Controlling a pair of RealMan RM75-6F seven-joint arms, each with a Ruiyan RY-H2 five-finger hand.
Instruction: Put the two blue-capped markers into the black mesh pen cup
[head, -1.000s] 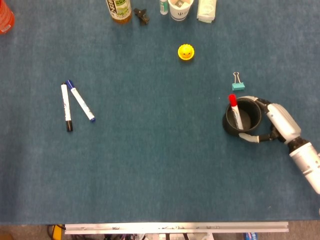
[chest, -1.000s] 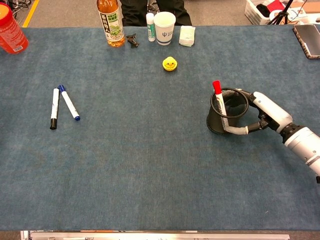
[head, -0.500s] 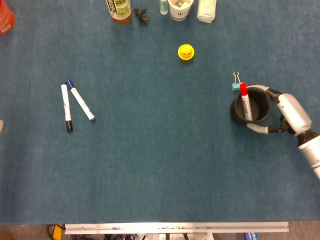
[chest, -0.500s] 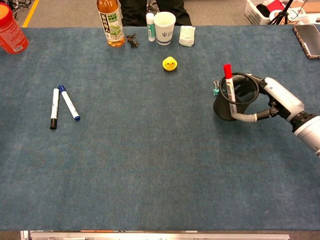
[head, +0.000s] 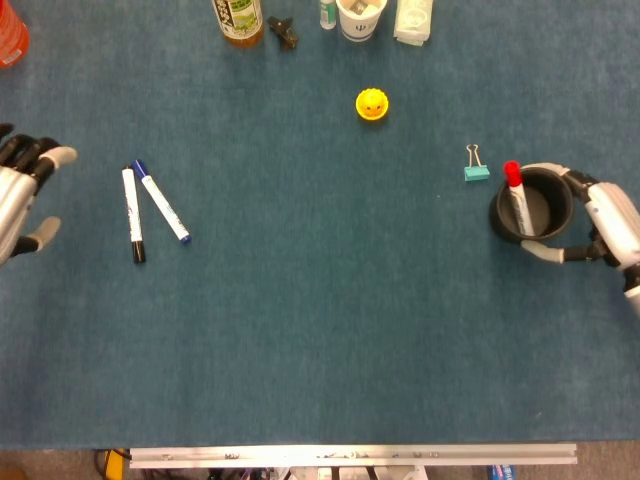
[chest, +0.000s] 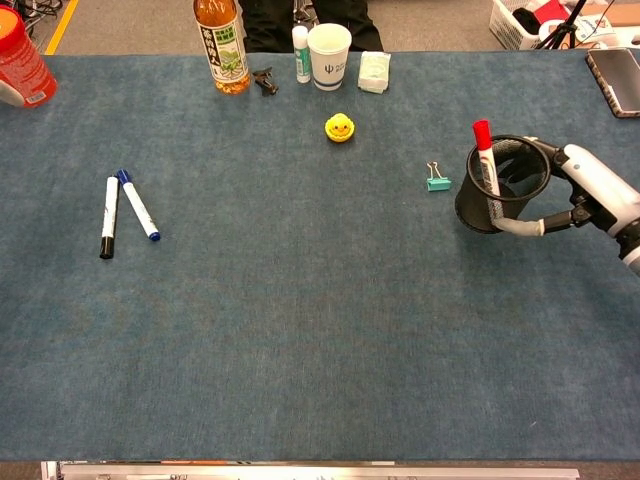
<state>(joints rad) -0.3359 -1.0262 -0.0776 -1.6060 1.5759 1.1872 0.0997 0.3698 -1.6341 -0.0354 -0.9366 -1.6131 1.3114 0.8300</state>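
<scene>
Blue felt-like cloth covered the whole worktop (chest: 320, 330). We found the black mesh pen cup (chest: 497, 190) near the right edge, upright, with a red-capped white marker (chest: 486, 158) leaning inside against its left wall. We saw the right hand (chest: 590, 195) gripping the cup from the right, one finger (chest: 520, 227) curled round its near side and another round its far rim.

We noted the two loose markers lying on the cloth toward the left edge, well apart from the cup. The blue-capped white marker (chest: 138, 205) lay slanted, its cap toward the far edge. The black-capped white marker (chest: 107, 217) lay just to its left, their far ends close together, near ends spread apart. We could not confirm a second blue cap.

We saw the left hand (head: 20, 195) in the head view, at the left edge, fingers spread and holding nothing, apart from the markers.

A small teal binder clip (chest: 437, 180) lay just left of the cup, not touching it. A yellow toy duck (chest: 340, 128) sat toward the far edge. Along the far edge stood an amber drink bottle (chest: 222, 45), a white paper cup (chest: 329, 56) and a red-orange container (chest: 20, 60) at the far left corner.
</scene>
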